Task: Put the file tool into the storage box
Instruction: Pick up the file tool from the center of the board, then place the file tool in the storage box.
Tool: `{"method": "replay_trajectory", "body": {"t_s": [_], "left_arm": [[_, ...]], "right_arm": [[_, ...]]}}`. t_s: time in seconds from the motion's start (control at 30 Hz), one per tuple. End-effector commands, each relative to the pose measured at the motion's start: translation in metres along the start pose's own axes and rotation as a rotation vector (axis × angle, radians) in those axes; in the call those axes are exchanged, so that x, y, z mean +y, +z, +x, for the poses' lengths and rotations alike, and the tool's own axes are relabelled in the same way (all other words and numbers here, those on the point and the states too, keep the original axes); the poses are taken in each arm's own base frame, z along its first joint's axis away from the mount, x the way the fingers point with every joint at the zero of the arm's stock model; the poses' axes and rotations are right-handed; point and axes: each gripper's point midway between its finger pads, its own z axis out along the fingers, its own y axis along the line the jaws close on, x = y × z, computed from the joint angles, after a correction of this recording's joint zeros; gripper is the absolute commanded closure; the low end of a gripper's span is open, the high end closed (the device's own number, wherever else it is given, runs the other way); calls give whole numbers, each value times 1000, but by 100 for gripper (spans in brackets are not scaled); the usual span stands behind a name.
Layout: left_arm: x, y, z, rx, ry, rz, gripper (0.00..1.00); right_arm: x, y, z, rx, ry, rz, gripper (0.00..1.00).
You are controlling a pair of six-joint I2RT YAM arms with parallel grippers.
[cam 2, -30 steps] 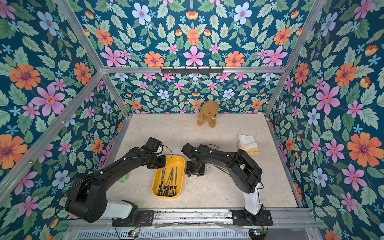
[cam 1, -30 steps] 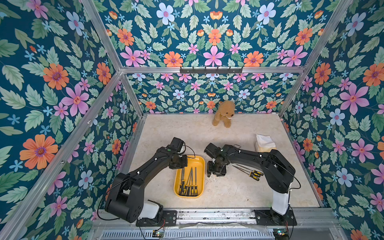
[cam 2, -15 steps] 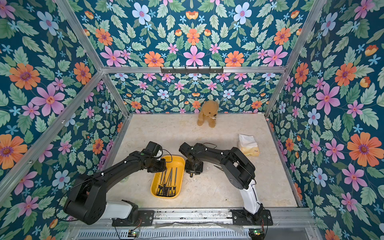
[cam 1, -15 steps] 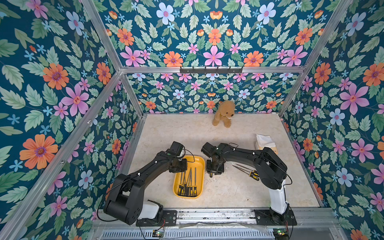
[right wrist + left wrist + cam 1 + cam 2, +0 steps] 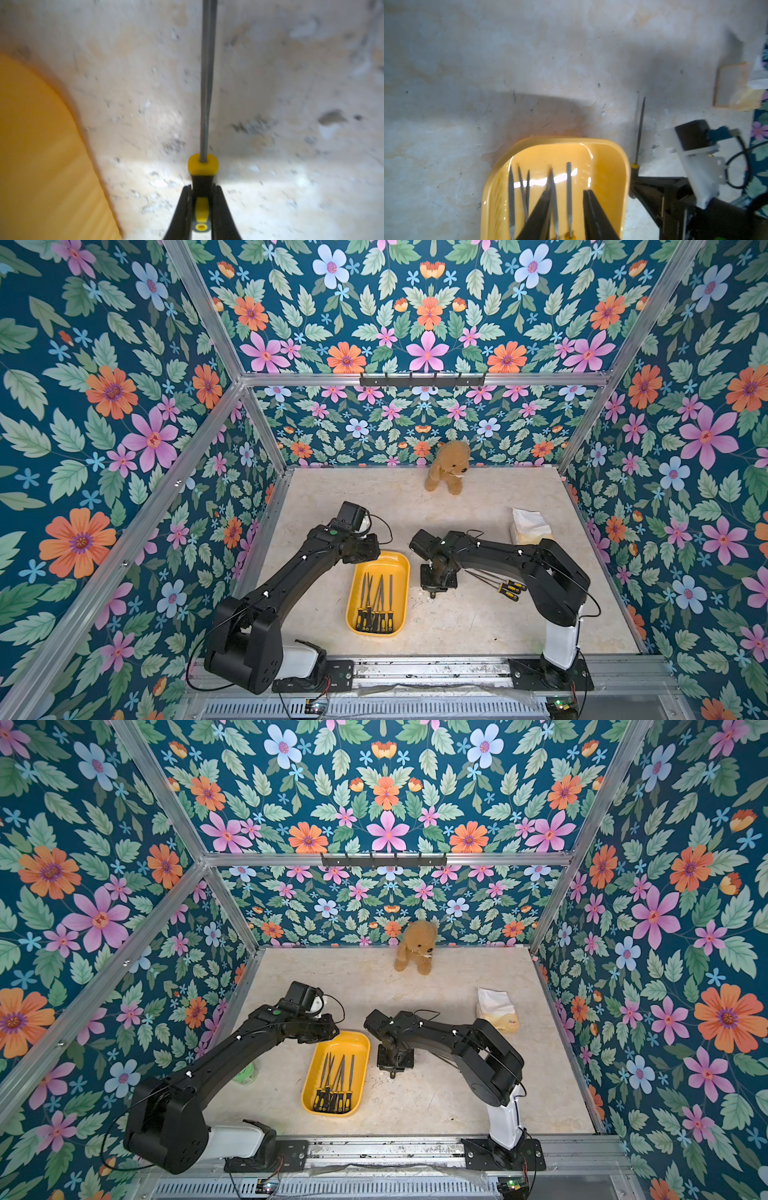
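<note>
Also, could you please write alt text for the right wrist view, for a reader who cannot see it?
The right gripper has its jaws shut on the black-and-yellow handle of a file, whose grey shaft points away from the camera across the mottled beige table. The blurred yellow storage box fills one edge.

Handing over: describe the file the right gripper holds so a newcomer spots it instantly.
Find the yellow storage box on the table. Just outside its rim, toward the right arm, the right gripper is shut on the black-and-yellow handle of a file. It alone is in a gripper, unlike the boxed files and the loose files beneath the right arm.
</note>
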Motion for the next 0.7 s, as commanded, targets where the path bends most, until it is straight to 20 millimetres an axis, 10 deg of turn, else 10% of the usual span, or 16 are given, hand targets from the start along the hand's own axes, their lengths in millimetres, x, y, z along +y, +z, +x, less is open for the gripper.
{"method": "replay_trajectory", "body": {"t_s": [0.0,0.37,0.67], "left_arm": [[-29,-8,-1,20,-53,116,64],[-107,23,17,67,-83,264,58],[-112,46,26,94,-72,221,59]], "right_arm": [[14,-20,6,-58,-134,-99,99],[36,-74,44,-148,-208,-369,98],[41,-75,48,-147,-196,-390,98]]}}
